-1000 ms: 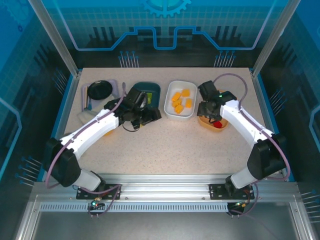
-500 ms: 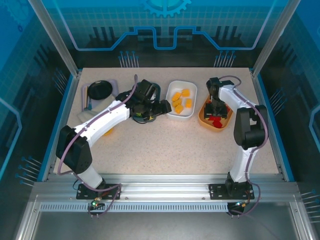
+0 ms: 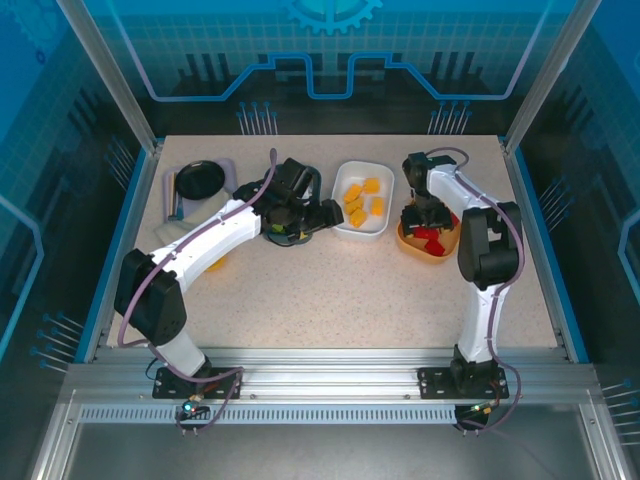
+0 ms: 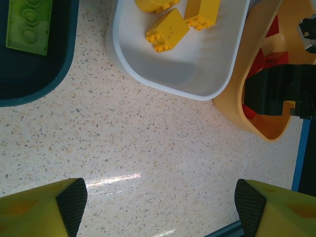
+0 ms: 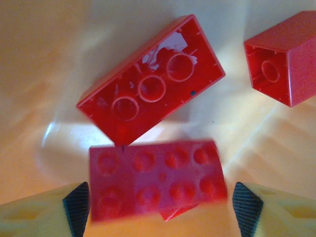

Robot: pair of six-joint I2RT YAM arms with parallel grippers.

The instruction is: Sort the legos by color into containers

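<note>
1. Since half a second ago the right arm's wrist has swung a little to the left, so the right gripper now hangs over the left part of the shallow orange plastic tray; the left arm has barely shifted
2. The right gripper's fingers stand wide apart. In the wrist view a red studded plastic brick lies between them, blurred, with a narrow gap to each pad
3. At least three more red bricks lie on the orange tray's floor: a long one hollow side up, touching the blurred brick's edge, a small one apart to the right, and one mostly hidden beneath the blurred brick
4. The left gripper is spread wide and empty above the speckled table top, near the white plastic tray
5. The white tray holds orange-yellow bricks; the dark teal tray beside it holds a flat lime green brick
</note>
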